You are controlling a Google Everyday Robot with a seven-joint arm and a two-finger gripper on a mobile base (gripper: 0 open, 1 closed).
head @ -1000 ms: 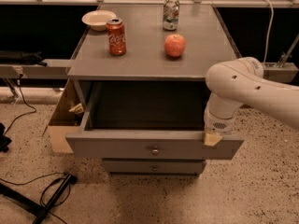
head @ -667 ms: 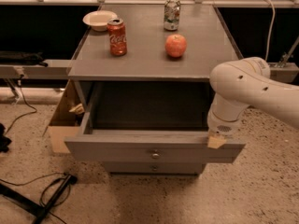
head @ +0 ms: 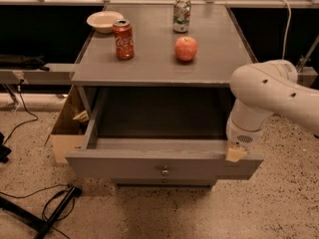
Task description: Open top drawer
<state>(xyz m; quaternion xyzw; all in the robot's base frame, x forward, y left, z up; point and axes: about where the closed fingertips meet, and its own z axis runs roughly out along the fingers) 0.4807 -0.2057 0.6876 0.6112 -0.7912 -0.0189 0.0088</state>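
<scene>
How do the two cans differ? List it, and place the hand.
The red can is red with white script; the silver can is silver and green. The red can stands nearer the front, by the bowl; the silver can further back, behind the apple. Both are upright. The hand is at the right front corner of the open top drawer.

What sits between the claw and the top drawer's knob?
Nothing. In the camera view, only the bare grey front of the top drawer runs from the claw, at its right end, to the knob.
</scene>
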